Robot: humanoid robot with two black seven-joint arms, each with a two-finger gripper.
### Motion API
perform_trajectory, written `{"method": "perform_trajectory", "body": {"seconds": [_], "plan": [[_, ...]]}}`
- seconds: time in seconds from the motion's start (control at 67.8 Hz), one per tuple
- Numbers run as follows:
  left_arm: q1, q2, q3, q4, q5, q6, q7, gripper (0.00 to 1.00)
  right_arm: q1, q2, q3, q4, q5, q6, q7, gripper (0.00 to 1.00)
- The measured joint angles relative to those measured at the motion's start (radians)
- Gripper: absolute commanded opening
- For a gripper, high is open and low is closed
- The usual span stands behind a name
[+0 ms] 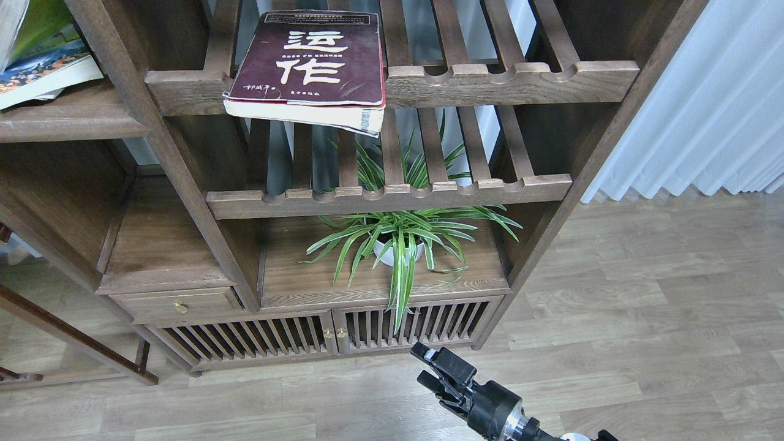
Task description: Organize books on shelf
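The large maroon book (318, 61) with white Chinese characters lies flat on the top slatted rack, its lower edge hanging over the notched front rail. At the top left, the yellow-green book (43, 21) is tilted up on edge, partly cut off by the frame. Under it lies the book with a colourful picture (46, 68), resting on the solid dark-brown shelf (67, 119). My right gripper (424, 366) is low over the floor in front of the cabinet, open and empty, far below the books. My left gripper is out of view.
A second slatted rack (392, 196) sits under the top one. A spider plant in a white pot (398, 242) stands below it, above slatted cabinet doors (334, 334). A small drawer (177, 304) is at the left. White curtains (704, 92) hang at the right above the wood floor.
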Motion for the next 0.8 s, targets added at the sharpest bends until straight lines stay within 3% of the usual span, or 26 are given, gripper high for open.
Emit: {"method": "perform_trajectory", "body": {"seconds": [0.177, 0.413, 0.619, 0.634, 0.796], "plan": [[0.009, 0.058, 0.063, -0.082, -0.002, 0.0, 0.0, 0.95, 0.0, 0.0, 0.001, 0.0, 0.013, 0.0, 0.0, 1.0], [0.08, 0.079, 0.161, -0.099, -0.003, 0.0, 0.0, 0.97, -0.001, 0.0, 0.004, 0.0, 0.016, 0.0, 0.0, 1.0], [0.281, 0.06, 0.194, -0.1, -0.004, 0.0, 0.0, 0.98, -0.003, 0.0, 0.008, 0.001, 0.017, 0.0, 0.0, 1.0], [0.344, 0.044, 0.194, -0.1, -0.004, 0.0, 0.0, 0.98, -0.002, 0.0, 0.009, 0.001, 0.017, 0.0, 0.0, 1.0], [0.531, -0.04, 0.194, -0.091, -0.012, 0.0, 0.0, 0.98, 0.01, 0.0, 0.013, 0.003, 0.017, 0.0, 0.0, 1.0]]}}
